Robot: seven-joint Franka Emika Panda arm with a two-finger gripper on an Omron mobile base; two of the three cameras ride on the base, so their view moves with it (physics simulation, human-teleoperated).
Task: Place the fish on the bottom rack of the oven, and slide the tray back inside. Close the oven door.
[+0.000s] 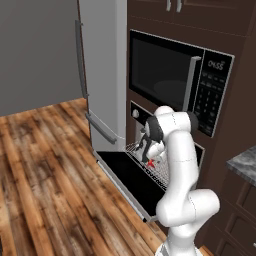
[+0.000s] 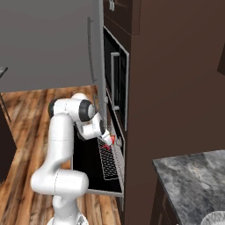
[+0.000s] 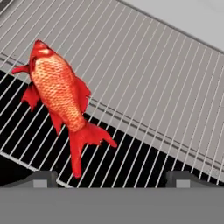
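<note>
**Fish on the rack, tool open above it**

The fish (image 3: 61, 96) lies flat on the rack (image 3: 148, 87), head toward the upper left of the hand view, tail fanned out toward the bottom. The tool (image 3: 111, 178) hangs right over it with its two dark tips spread wide, and nothing sits between them; the tail ends just beside the left tip. From the left base view, the door (image 1: 127, 180) is dropped fully open and level, and the rack (image 1: 159, 172) is pulled out over it, with a speck of red, the fish (image 1: 150, 163), under the tool (image 1: 148, 156). The right base view shows the same: the arm bent down beside the oven (image 2: 115, 132), the rack (image 2: 109, 162) drawn out above the black door (image 2: 88, 171), the fish (image 2: 111, 140) at the rack's far end. A black microwave (image 1: 175, 80) sits built in above the oven.
</note>
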